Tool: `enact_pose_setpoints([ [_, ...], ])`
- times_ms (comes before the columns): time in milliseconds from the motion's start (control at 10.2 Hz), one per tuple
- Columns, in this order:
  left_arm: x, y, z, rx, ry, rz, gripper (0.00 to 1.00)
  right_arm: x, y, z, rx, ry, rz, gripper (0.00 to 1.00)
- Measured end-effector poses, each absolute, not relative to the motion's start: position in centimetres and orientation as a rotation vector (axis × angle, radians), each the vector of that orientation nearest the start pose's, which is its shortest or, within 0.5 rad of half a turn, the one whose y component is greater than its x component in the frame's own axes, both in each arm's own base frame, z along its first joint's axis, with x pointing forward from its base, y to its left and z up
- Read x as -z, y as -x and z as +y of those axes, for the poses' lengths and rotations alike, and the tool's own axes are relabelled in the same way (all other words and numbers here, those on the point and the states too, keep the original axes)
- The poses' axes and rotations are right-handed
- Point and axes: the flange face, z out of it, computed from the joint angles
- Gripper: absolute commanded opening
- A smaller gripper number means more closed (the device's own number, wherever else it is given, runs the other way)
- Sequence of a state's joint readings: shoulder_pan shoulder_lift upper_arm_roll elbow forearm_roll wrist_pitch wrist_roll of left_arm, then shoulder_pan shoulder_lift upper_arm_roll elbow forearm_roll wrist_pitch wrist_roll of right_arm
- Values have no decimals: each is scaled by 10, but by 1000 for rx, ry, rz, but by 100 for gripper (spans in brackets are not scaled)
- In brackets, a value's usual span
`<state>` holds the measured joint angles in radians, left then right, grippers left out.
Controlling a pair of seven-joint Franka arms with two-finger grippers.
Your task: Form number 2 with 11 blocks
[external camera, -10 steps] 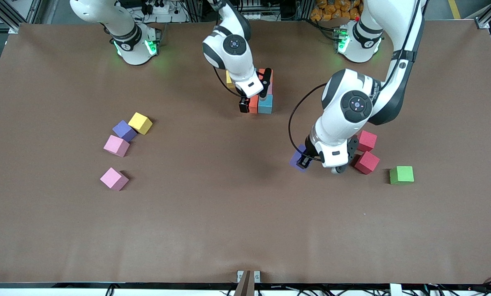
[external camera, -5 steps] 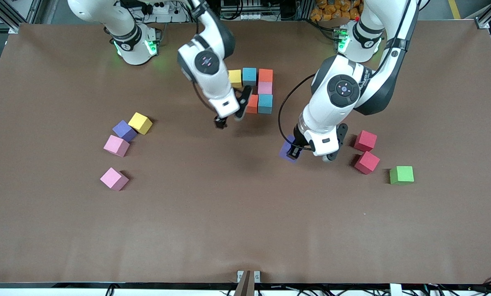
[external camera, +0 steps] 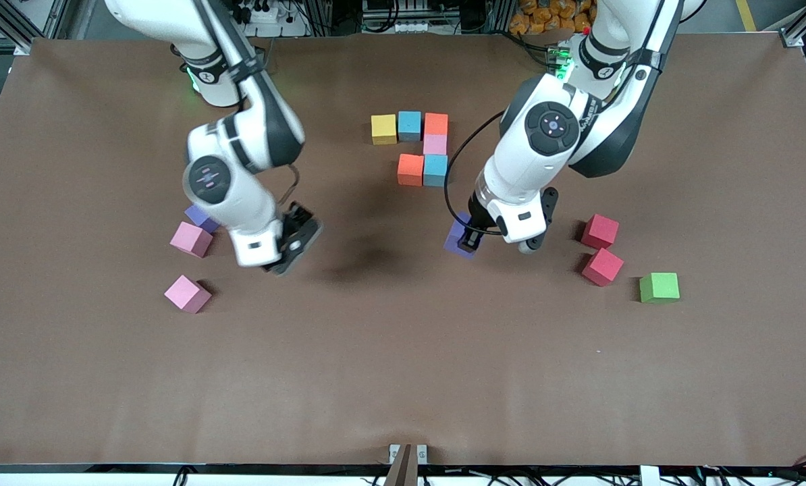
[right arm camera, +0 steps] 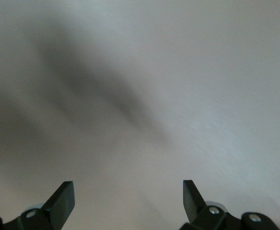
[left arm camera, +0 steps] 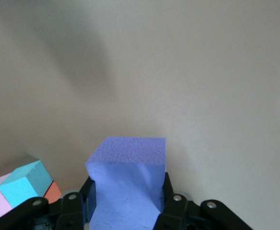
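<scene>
Blocks counted: two pink loose (external camera: 190,239) and (external camera: 187,293) toward the right arm's end; one purple cube (external camera: 200,217) mostly hidden under the right arm, just beside the upper pink; one yellow hidden, cannot tell; right tool (external camera: 293,244) up in the air over bare surface (external camera: 403,378) near those pinks, fingers spread wide, holding nothing; in the right wrist view its fingers (right arm camera: 63,199) stand apart over bare surface; partial number 2 (external camera: 416,147) mid-surface near the bases, six cubes touching: yellow (external camera: 383,129), light blue (external camera: 409,125), orange (external camera: 435,124) in a row, pink (external camera: 435,144) under the orange, then orange (external camera: 410,169) and light blue (external camera: 435,170) side by side; left tool (external camera: 469,237) clamped tight on a purple block (external camera: 458,237), lifted over surface close to the figure; left wrist view shows the purple block (left arm camera: 128,184) between the fingers (left arm camera: 171,203); two red (external camera: 600,231) and (external camera: 602,266), near each other; one green cube (external camera: 659,287) nearest the left arm's end of the table; wide open room along the camera-side edge.
</scene>
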<state>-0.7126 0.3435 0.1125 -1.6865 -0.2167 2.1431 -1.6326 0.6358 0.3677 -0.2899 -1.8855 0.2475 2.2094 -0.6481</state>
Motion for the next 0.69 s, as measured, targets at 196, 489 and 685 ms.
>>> enact_pose_setpoints([
  [196, -417, -536, -397, -141, 2789, -1796, 28, -305, -607, 157, -18, 2782, -1255, 100],
  [489, -421, -539, -400, -145, 2729, -1899, 28, -292, -635, 49, 35, 2843, -1177, 100],
  [685, -416, -530, -426, -168, 2668, -1974, 28, -280, -642, 2, 65, 2904, -1083, 100],
])
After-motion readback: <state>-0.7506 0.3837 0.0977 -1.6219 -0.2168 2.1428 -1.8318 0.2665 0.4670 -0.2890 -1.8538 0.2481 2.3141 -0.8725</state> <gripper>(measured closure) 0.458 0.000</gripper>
